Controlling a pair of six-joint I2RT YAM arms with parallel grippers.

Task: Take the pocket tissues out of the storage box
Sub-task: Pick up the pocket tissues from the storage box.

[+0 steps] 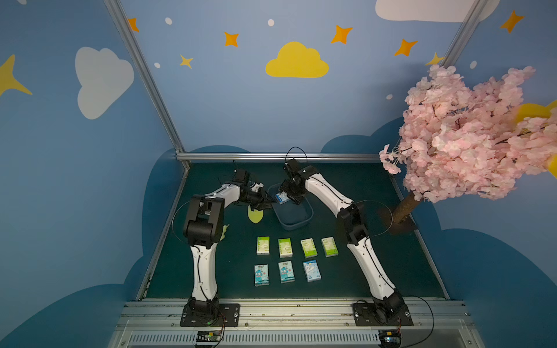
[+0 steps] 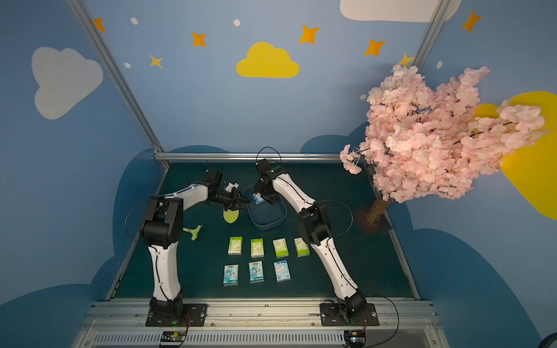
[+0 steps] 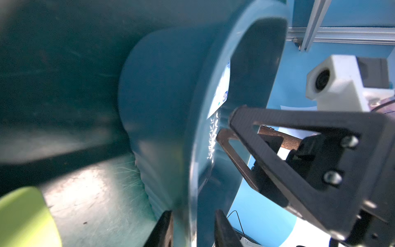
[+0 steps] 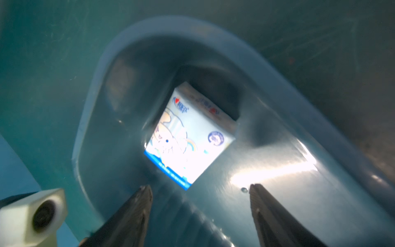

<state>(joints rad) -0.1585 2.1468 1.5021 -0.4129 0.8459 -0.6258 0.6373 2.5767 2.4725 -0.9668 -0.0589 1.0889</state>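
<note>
**Item:** last pocket-tissue pack, small, flat, light-blue-and-white w/ cartoon figure (image 4: 188, 136).
**Loc.:** far-left end of shallow blue-grey plastic storage box w/ rounded corners (image 1: 297, 221), seemingly propped on its wall. Box sat far-centre on dark green table (image 1: 211, 271).
**Out of box, near side:** row of four lime-green-and-white packs (image 1: 285, 247); three light-blue packs (image 1: 286, 271) nearer.
**Right gripper** (image 4: 201, 186): fingers wide, nothing held, just short of pack.
**Left gripper** (image 3: 192, 212): fingers narrow, astride box's left rim; clamped or not, couldn't tell.
**Risks (est.):**
- Slick wrapper + tilt: pinch may catch a corner only, pack slips.
- Right finger may jam on wall.
- Weak rim hold: box slides toward yellow-green trowel blade (image 1: 255, 215).
- Grippers close together, could clash.

**Markings:** red heart logo, blue chars, round blue stamp. Too blurred to read.
</note>
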